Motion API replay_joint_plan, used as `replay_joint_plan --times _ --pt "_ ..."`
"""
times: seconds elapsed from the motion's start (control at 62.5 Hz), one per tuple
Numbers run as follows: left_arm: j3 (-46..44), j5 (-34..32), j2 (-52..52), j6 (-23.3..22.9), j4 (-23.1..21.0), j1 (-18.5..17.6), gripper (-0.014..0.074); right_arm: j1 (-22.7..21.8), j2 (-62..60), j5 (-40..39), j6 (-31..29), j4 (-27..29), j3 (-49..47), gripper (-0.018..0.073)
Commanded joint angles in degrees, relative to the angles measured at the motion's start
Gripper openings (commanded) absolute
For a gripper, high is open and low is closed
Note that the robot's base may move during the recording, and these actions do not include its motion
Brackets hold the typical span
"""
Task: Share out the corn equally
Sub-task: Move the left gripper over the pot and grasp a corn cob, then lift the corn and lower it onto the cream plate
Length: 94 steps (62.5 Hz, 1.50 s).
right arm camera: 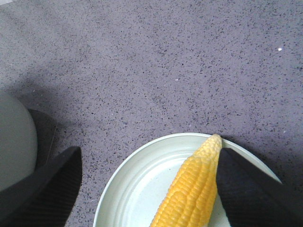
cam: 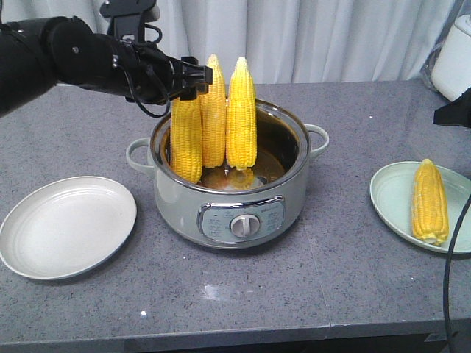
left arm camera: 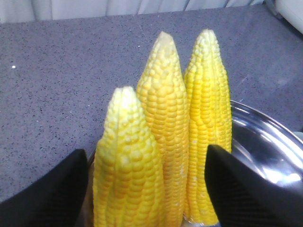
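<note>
Nearest on the grey countertop [cam: 221, 294], two plates flank the pot [cam: 176, 206]. A white plate [cam: 44, 250] lies to the pot's front left and a pale green plate [cam: 390, 191] well off to its right.

There are four corn cobs in all. One cob [cam: 430, 200] lies flat on the green plate. Its long axis runs near to far and its pale tip points away, toward the back of the counter. The right gripper [right arm camera: 149, 170] hangs over that plate, spread wide and holding nothing. The cob's tip shows just beside its right finger [right arm camera: 255, 189].

The pot has a dial on its front and a handle on each side. Three cobs stand upright in it side by side with tips up and butts down inside. They are the left cob [cam: 186, 143], the middle cob [cam: 214, 110] and the right cob [cam: 241, 118].

The left gripper [cam: 193, 82] is at the top of the left cob. Its jaws are wide apart and straddle the left and middle cobs without clamping either.

Beyond the pot to its far right sits a white appliance [cam: 456, 55], and a pale curtain [cam: 331, 37] hangs behind.
</note>
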Motion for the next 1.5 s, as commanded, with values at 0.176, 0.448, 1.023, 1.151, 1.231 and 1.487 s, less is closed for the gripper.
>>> replay_joint_plan --times 0.176,0.448,1.023,1.151,1.231,1.487 --pt "-1.89 -6.17 -0.73 -0.07 0.70 -0.15 0.0502 0.05 -2.69 -0.99 -0.12 2.61 -1.56 0.0542" --pt "-1.89 -5.19 -0.73 -0.02 0.65 -0.15 0.0367 0.05 -2.69 -0.88 -0.12 2.56 -1.56 0.0506" --pt "-1.89 -3.85 -13.23 2.22 2.32 -0.17 -0.0008 0.05 -2.69 0.09 -0.12 2.62 -1.56 0.0486" --pt "-1.89 0.36 -20.42 3.51 9.86 -0.17 -0.0008 0.05 -2.69 0.66 -0.12 2.82 -1.56 0.0486" --pt "-1.89 6.39 -23.21 2.75 16.38 -0.17 -0.0008 0.05 -2.69 1.75 -0.22 3.78 -1.56 0.0486" --pt "-1.85 26.82 -20.60 -3.18 28.78 2.26 -0.0008 0.05 -2.69 6.81 -3.66 14.15 -1.56 0.0486"
